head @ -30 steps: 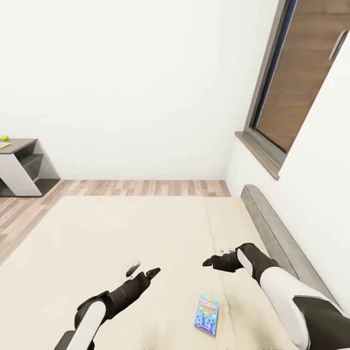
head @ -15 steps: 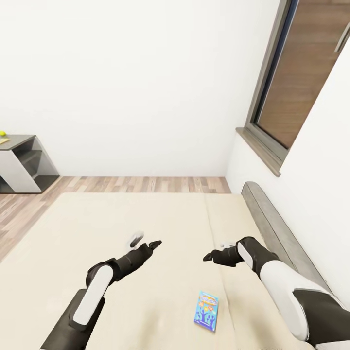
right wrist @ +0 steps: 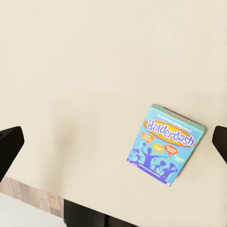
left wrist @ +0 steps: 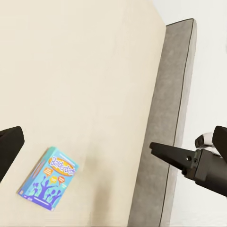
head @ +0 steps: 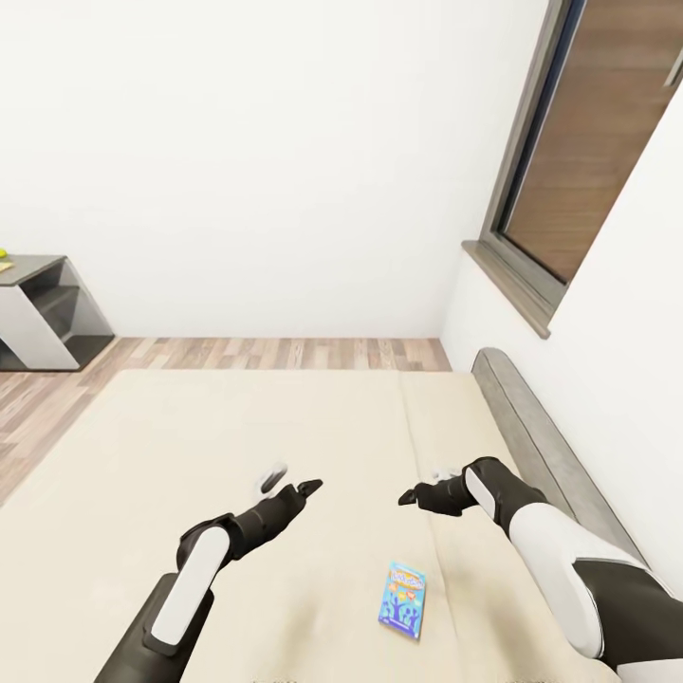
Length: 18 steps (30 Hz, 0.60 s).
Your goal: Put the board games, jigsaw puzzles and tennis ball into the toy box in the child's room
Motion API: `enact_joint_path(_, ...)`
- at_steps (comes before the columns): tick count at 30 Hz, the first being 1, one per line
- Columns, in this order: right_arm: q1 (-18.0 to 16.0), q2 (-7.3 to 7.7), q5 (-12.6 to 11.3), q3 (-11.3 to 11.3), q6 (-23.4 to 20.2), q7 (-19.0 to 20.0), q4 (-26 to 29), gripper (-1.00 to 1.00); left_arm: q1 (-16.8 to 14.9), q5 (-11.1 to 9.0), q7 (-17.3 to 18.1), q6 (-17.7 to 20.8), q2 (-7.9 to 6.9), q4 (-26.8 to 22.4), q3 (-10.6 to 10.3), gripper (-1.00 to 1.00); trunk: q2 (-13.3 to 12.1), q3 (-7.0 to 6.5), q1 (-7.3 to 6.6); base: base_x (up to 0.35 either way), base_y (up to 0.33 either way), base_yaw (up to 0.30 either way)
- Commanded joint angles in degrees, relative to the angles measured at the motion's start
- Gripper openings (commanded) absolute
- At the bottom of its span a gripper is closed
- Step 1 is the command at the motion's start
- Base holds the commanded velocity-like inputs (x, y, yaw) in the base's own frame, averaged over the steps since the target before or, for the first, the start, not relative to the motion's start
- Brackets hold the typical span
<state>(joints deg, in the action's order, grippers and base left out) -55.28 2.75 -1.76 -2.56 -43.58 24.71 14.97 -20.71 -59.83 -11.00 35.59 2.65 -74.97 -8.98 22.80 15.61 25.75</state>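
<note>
One small blue board game [head: 406, 599], lettered Balderdash, lies flat on the beige mattress of the bed [head: 190, 427]. It also shows in the left wrist view [left wrist: 47, 184] and the right wrist view [right wrist: 166, 144]. My left gripper [head: 294, 482] hovers open over the mattress, left of and beyond the box. My right gripper [head: 422, 486] hangs open just beyond the box. Both wrist views show the fingers spread wide with nothing between them. At the far left stands the table's dark grey wing [head: 43, 304], with a sliver of the yellow-green tennis ball [head: 3, 253] on top. The toy box is out of view.
The grey headboard [head: 541, 446] runs along the right wall under a window with a grey sill [head: 507, 289]. Wooden floor [head: 275, 353] lies between the bed's far edge and the white wall.
My left arm has stretched further forward over the mattress. The right gripper has edged slightly forward. The head view has shifted a little; the blue box has not moved.
</note>
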Motion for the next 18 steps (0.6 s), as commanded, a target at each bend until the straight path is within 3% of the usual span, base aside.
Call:
enact_joint_path(1,-0.05,-0.01,-0.17,-0.26,-0.4,-0.01,0.06,1.0,0.05,-0.58,-0.46,0.14,0.02,-0.06,-0.05,1.0,0.12,0.2,0.03,0.0,0.0,0.0)
enact_joint_path(18,-0.09,-0.05,-0.17,-0.25,-0.45,-0.01,0.06,1.0,0.38,-0.24,-0.18,0.02,0.08,0.32,-0.32,1.0,0.12,1.8,0.03,0.0,0.0,0.0)
